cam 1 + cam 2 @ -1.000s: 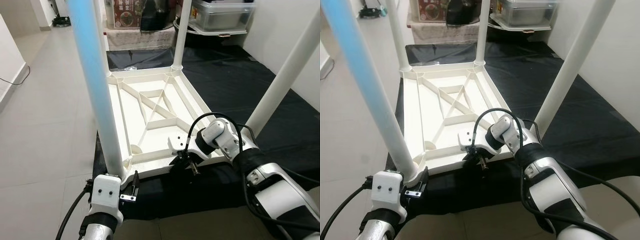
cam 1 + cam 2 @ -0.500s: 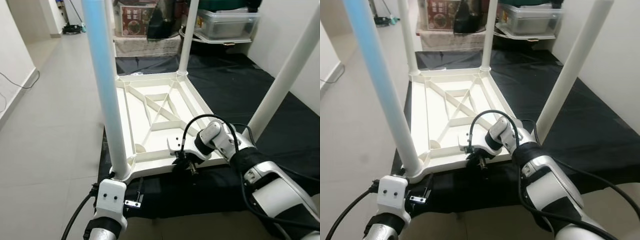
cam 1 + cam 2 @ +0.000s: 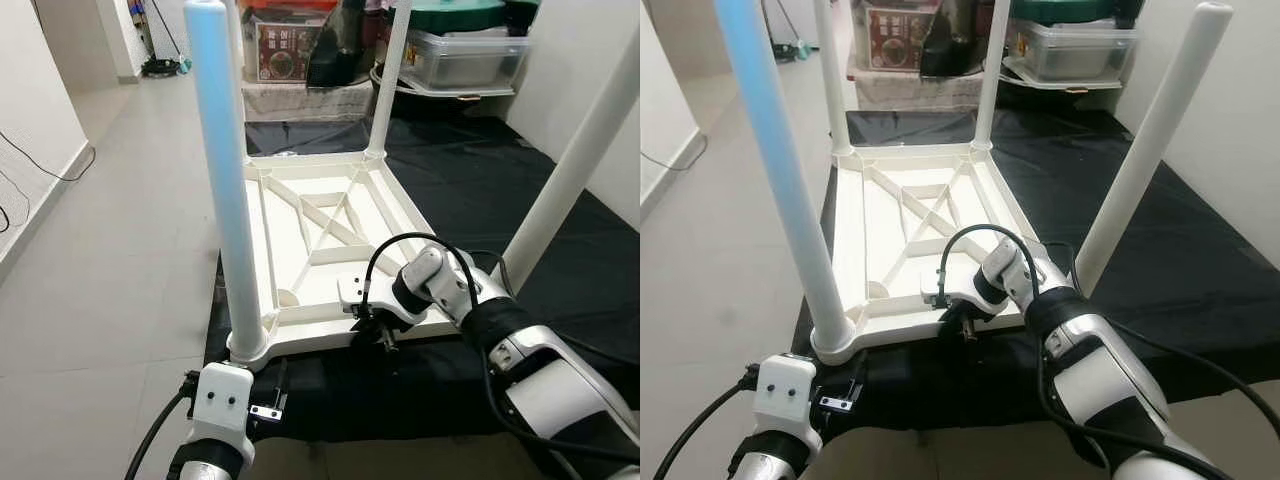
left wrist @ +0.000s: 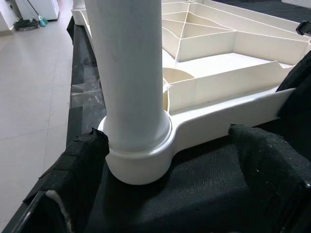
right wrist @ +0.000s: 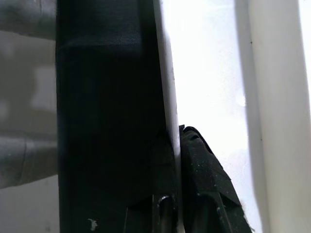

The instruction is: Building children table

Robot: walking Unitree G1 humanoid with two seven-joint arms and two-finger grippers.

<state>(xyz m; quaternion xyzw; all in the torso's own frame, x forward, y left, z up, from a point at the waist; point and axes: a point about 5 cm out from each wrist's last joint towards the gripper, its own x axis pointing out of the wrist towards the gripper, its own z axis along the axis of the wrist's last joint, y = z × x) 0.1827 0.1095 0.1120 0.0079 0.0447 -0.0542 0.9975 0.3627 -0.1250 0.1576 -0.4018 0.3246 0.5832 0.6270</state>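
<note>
On the black mat (image 3: 470, 180), the upturned children's table (image 3: 330, 215) lies legs-up. Right gripper (image 3: 372, 328) pinches its near edge; left gripper (image 4: 180, 194), fingers spread, brackets the near-left leg (image 3: 222, 160). A thin-edge pinch could slip, letting the table drop or twist.

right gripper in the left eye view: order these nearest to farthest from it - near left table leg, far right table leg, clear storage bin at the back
From the right gripper at the tabletop's near edge:
1. Near left table leg, to its left.
2. Far right table leg, at the far corner.
3. Clear storage bin, behind the table.
</note>
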